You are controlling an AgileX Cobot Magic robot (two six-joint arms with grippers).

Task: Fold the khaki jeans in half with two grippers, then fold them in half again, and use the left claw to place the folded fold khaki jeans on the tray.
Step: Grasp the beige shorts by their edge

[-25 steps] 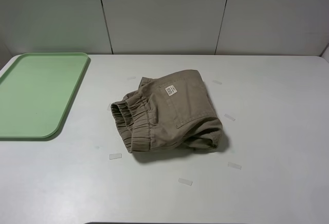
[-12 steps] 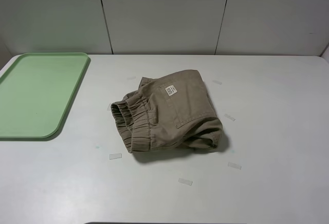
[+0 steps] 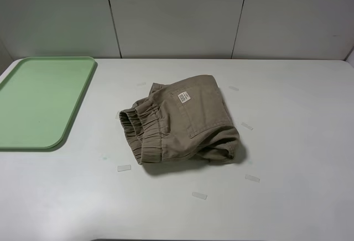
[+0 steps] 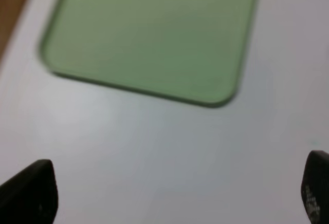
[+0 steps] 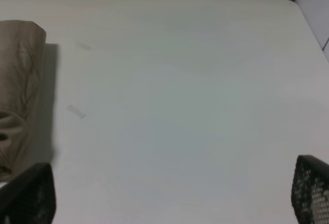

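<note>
1. Lying in a folded bundle on the table [image 3: 298, 114], the jeans [image 3: 180, 122] sit near the middle in the high view, well apart from the tray [image 3: 38, 100], which lies at the table's left edge.
2. The gathered waistband [image 3: 138, 130] points left, toward the tray side; the rounded fold is on the right, at the near corner.
3. The bundle is close to square. Its slightly longer axis runs left to right, skewed a little so the right end sits farther from the camera.
4. A white label [image 3: 183, 97] shows on top, toward the far edge.
5. Bits of tape [image 3: 124, 168] lie on the table around the bundle.
6. The left gripper [image 4: 172, 193] hangs above bare table just beside a rounded corner of the tray; that view is blurred. Its jaws are spread wide, one fingertip [image 4: 28, 193] at each lower corner of the picture, holding and touching nothing.
7. The right gripper [image 5: 169, 193] is over bare table beside the jeans, whose edge shows at the side of its view. Its jaws are likewise spread wide and hold nothing.
8. Neither gripper appears in the high view.
</note>
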